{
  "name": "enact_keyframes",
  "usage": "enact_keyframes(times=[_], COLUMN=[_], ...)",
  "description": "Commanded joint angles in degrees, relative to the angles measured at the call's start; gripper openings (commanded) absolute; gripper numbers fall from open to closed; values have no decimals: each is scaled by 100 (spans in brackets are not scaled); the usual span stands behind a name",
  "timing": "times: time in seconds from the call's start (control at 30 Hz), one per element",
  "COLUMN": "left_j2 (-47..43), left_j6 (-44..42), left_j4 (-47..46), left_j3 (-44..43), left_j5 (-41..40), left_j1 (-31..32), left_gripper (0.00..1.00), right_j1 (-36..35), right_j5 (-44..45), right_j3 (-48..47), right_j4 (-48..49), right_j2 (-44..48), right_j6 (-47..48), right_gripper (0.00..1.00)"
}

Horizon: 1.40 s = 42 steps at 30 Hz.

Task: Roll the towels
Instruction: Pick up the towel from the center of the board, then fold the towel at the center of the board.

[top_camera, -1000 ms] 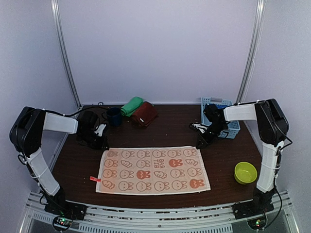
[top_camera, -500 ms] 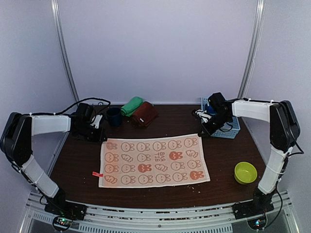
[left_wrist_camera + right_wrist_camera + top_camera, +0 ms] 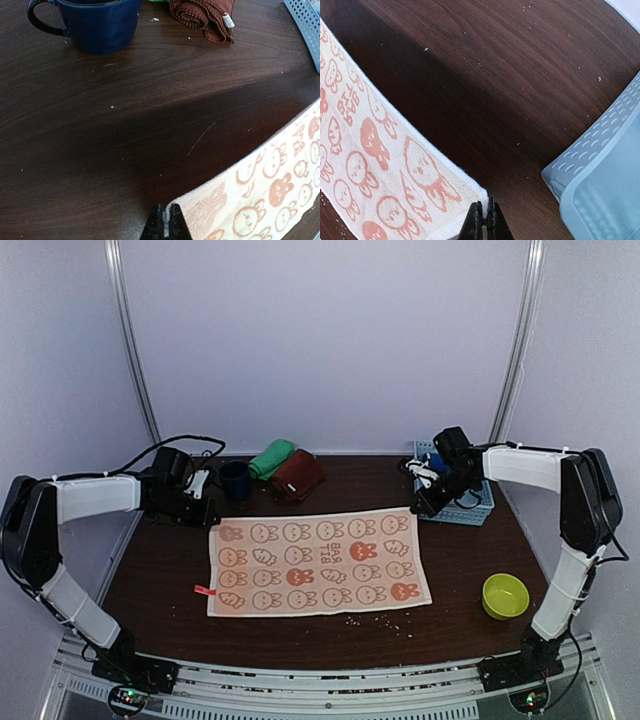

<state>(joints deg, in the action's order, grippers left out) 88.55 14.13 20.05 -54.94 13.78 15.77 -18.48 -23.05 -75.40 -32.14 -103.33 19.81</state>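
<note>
From above: holds the orange bunny towel [image 3: 318, 562] by both far corners, left tool [image 3: 210, 522] pinched shut on the far-left one, right tool [image 3: 413, 510] pinched shut on the far-right one. Leaves the rest of the cloth flat across the middle of the surface [image 3: 160, 580], near hem close to the near edge. Shows the green towel [image 3: 271, 458] and the maroon towel [image 3: 296, 476] bundled at the far edge beside the navy mug [image 3: 235, 480], the pale blue basket [image 3: 470, 502] at the far-right corner just behind the right tool, and a green bowl [image 3: 505, 595] near the right edge. Probably the start of rolling from the far hem.

From the left wrist: shows only a thin bite of hem between the closed fingertips [image 3: 156, 227], with the far hem raised and throwing a shadow. Could slip out under any sharp tug, dropping that corner and leaving the roll lopsided. Could also catch the mug if swung toward the far edge.

From the right wrist: same narrow pinch at the very corner, basket wall just beside. Could snag or shove the basket on any drift to the right. Could skew the towel into a cone if one side pulls faster or higher than the other. Could roll loose and spring open if tension sags between the two corners.
</note>
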Motion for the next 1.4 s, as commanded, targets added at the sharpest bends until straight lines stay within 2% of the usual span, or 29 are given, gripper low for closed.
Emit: enact_keyframes(times=[0.0, 0.13, 0.6, 0.93, 1.37], left_j2=[-279, -376, -1304, -1506, -1705], left_j6=[-79, -100, 279, 286, 551], left_j4=[-93, 109, 507, 1188, 1663], left_j3=[5, -18, 872, 924, 1180], left_j5=[213, 322, 829, 1038, 1115], left_j1=[13, 11, 22, 21, 29], left_gripper=[0, 0, 0, 0, 0], right_j1=[55, 55, 46, -137, -492], right_j5=[-40, -128, -716, -956, -894], right_j3=[182, 176, 1421, 1765, 2328], right_j4=[514, 440, 615, -130, -389], right_j2=[122, 172, 1244, 1734, 2168], right_j6=[500, 731, 1152, 1949, 2213], right_gripper=[0, 0, 0, 0, 0])
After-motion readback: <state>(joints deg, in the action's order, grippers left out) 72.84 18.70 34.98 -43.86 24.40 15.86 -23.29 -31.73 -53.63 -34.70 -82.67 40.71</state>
